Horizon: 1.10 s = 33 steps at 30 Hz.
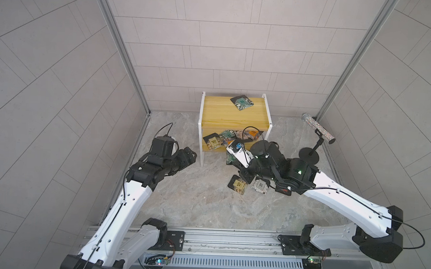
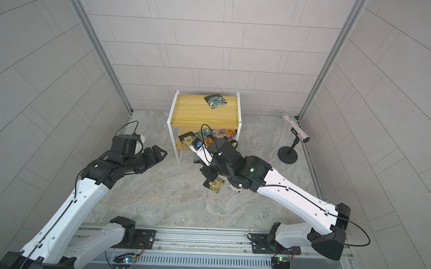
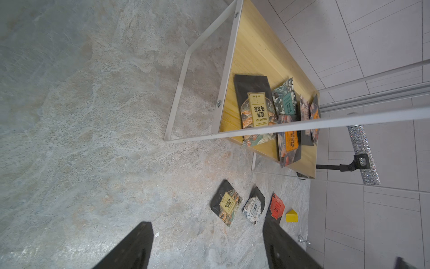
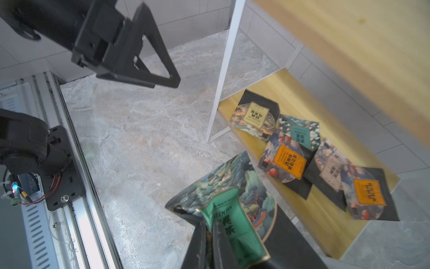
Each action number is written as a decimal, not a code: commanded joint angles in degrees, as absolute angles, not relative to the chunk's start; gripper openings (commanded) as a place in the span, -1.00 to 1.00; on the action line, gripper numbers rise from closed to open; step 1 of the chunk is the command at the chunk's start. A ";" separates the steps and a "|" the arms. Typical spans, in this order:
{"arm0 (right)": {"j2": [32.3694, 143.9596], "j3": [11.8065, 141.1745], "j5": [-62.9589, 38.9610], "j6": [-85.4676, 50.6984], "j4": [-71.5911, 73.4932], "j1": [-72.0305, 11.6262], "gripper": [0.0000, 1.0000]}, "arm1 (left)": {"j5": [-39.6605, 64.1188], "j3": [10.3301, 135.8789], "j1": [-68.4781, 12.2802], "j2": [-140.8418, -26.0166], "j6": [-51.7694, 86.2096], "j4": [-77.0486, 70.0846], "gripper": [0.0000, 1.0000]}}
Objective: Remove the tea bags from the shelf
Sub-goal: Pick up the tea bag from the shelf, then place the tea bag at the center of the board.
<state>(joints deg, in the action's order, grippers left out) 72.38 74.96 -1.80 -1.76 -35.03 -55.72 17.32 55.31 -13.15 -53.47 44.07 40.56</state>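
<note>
Between the right gripper's (image 4: 210, 230) fingers, pinched, a green tea bag (image 4: 232, 205) juts toward the shelf (image 4: 281, 86), already off it; other tea bags (image 4: 288, 163) lie just beyond. Left gripper (image 3: 207, 229) stands spread, empty, farther away.

- Shelf (image 1: 235, 116): yellow boards, white frame, upright at 12 o'clock of the tabletop (image 1: 181, 194).
- Teal tea bag (image 1: 242, 102): flat on the top board.
- Several overlapping tea bags (image 4: 288, 160): on the lower board.
- Green tea bag (image 4: 230, 221): crumpled, pinched by the right pincer (image 4: 210, 229).
- Three loose tea bags (image 3: 226, 202): flat on the tabletop, at 6 o'clock of the shelf.
</note>
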 commanded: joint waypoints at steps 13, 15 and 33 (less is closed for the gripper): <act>81.52 52.80 -5.34 -8.81 -5.39 -58.28 -0.78 | 12.97 50.63 -12.88 -47.76 44.08 44.04 0.63; 84.91 53.02 -5.85 -9.59 -3.17 -58.36 -0.77 | 12.61 50.37 -12.79 -47.20 44.03 44.57 0.63; 105.57 61.75 -8.38 -11.88 2.64 -59.24 -0.65 | 12.23 49.66 -12.83 -45.88 43.68 46.00 0.63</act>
<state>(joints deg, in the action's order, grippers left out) 104.31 60.49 -7.90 -11.11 2.24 -58.87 12.99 50.19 -13.15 -46.37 44.12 44.95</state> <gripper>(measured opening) 0.165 0.817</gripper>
